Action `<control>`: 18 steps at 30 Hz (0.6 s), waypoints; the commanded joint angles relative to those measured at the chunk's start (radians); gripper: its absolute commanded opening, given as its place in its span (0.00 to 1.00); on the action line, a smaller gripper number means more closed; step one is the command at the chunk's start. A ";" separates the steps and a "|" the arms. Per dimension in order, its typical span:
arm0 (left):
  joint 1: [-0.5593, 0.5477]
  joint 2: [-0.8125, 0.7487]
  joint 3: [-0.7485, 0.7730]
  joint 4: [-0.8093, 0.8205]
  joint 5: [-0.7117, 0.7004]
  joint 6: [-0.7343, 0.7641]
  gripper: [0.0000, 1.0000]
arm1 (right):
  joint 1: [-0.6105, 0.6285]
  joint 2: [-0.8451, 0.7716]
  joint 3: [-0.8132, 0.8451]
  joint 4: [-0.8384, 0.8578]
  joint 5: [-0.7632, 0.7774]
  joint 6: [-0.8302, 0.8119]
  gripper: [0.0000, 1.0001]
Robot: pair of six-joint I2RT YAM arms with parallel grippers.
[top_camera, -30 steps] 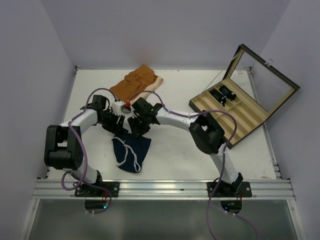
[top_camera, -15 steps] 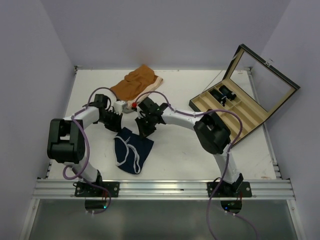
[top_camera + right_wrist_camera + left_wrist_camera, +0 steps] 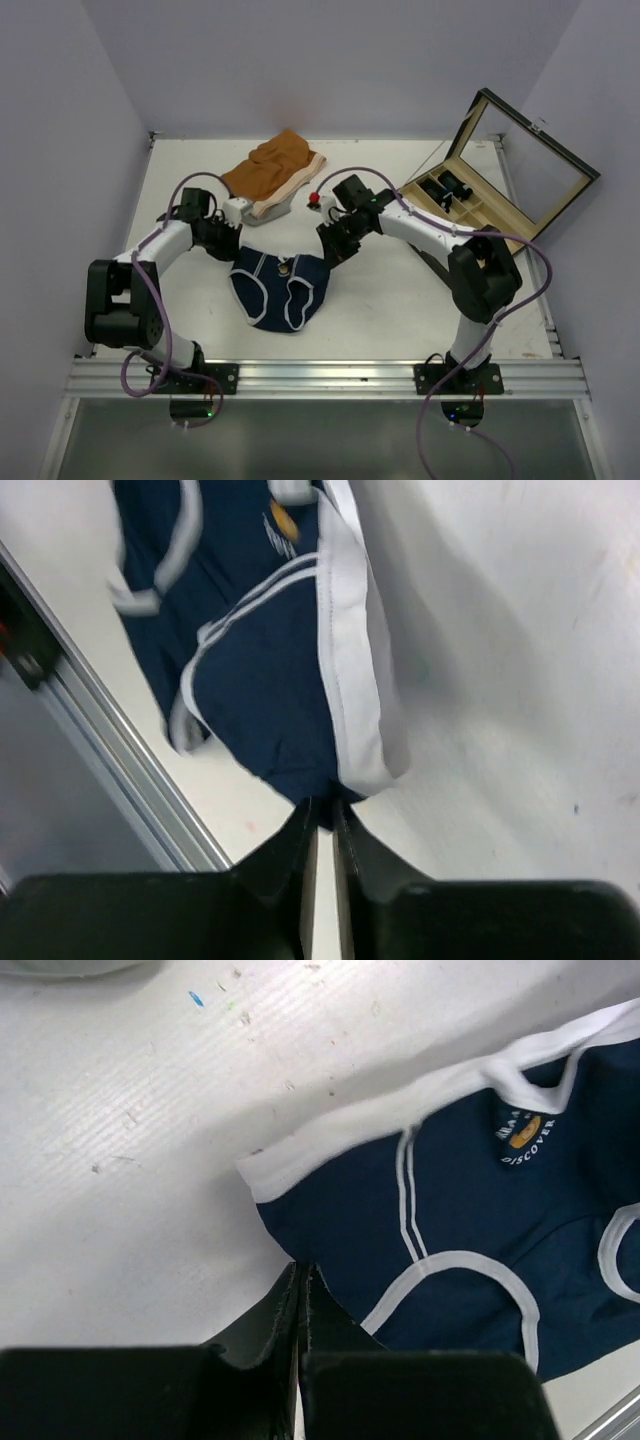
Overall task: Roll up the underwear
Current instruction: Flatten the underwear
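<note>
The underwear [image 3: 281, 290], navy-blue briefs with white trim, is stretched out flat between my two grippers near the table's front middle. At its left waistband corner my left gripper [image 3: 233, 251] is shut on the fabric; the left wrist view shows the closed fingertips [image 3: 302, 1272] pinching the navy edge of the underwear [image 3: 470, 1190]. On the right waistband corner my right gripper [image 3: 331, 256] is shut as well, and in the right wrist view its jaws [image 3: 325, 810] pinch a navy fold of the underwear [image 3: 260, 670] beside the white band.
Orange-brown shorts [image 3: 273, 166] lie at the back middle. An open wooden box [image 3: 470, 225] with its lid raised stands at the right. A metal rail [image 3: 320, 377] runs along the near edge.
Both grippers have shut on the underwear and drawn apart, the right one moving right. The bunched briefs are now spread wide with the waistband stretched between the grippers.
</note>
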 commanded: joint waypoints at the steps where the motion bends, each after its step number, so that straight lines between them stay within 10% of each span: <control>1: 0.011 -0.060 -0.037 0.002 0.012 0.082 0.02 | -0.002 -0.067 -0.095 -0.200 0.034 -0.212 0.19; 8: 0.012 -0.121 -0.056 0.030 -0.014 0.075 0.46 | -0.103 -0.101 -0.096 -0.268 0.166 -0.281 0.57; 18: 0.011 0.083 0.139 0.025 0.081 0.041 0.49 | -0.136 0.035 -0.020 -0.188 -0.025 -0.036 0.52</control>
